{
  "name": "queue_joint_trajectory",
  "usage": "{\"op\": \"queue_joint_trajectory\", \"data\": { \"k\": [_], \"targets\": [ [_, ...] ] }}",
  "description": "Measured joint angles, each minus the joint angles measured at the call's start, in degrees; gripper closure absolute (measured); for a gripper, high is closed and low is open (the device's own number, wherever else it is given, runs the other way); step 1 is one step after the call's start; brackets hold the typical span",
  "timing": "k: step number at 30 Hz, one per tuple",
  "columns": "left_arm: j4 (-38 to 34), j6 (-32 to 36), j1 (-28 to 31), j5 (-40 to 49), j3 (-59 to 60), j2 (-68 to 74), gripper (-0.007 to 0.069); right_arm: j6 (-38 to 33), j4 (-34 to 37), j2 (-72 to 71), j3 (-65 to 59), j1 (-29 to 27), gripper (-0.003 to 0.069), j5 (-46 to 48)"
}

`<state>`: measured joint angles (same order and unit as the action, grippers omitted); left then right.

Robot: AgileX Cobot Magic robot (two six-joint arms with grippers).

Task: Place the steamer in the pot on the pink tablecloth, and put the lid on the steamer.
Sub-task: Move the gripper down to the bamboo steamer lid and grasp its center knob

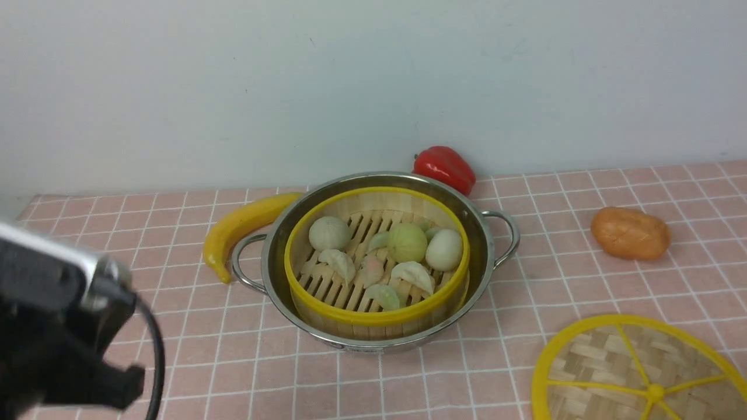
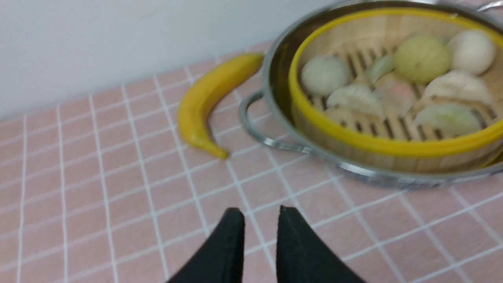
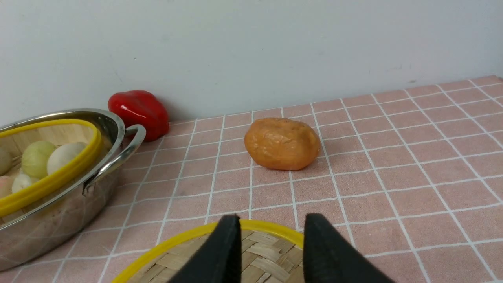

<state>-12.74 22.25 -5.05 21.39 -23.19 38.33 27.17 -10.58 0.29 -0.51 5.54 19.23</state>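
Note:
The steamer (image 1: pixel 373 318), a yellow-rimmed bamboo basket of pale dumplings and buns, sits inside the steel pot (image 1: pixel 274 262) on the pink tablecloth (image 1: pixel 233 350). The lid (image 1: pixel 601 361), a flat woven disc with yellow rim and spokes, lies on the cloth at the front right, apart from the pot. My left arm (image 1: pixel 58 326) is blurred at the front left. In the left wrist view my left gripper (image 2: pixel 261 212) hovers over bare cloth short of the pot (image 2: pixel 275 70) and steamer (image 2: pixel 377 145), fingers slightly parted and empty. My right gripper (image 3: pixel 271 220) stands open above the lid (image 3: pixel 267 251).
A yellow banana (image 1: pixel 245 224) lies against the pot's left handle. A red pepper (image 1: pixel 446 166) sits behind the pot by the wall. An orange lump (image 1: pixel 630 233) rests on the cloth to the right, beyond the lid.

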Motion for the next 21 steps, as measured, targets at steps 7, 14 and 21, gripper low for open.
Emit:
{"op": "queue_joint_trajectory", "data": {
  "k": [7, 14, 21],
  "targets": [
    [-0.3, -0.2, 5.7, -3.6, 16.5, -14.3, 0.0487, 0.0, 0.0, 0.0, 0.0, 0.0, 0.0416, 0.0],
    [-0.3, -0.2, 7.1, -3.1, 23.1, -30.1, 0.0476, 0.0, 0.0, 0.0, 0.0, 0.0, 0.0416, 0.0],
    [-2.8, -0.2, 7.1, -0.9, 23.6, -38.1, 0.0470, 0.0, 0.0, 0.0, 0.0, 0.0, 0.0416, -0.1]
  ]
}}
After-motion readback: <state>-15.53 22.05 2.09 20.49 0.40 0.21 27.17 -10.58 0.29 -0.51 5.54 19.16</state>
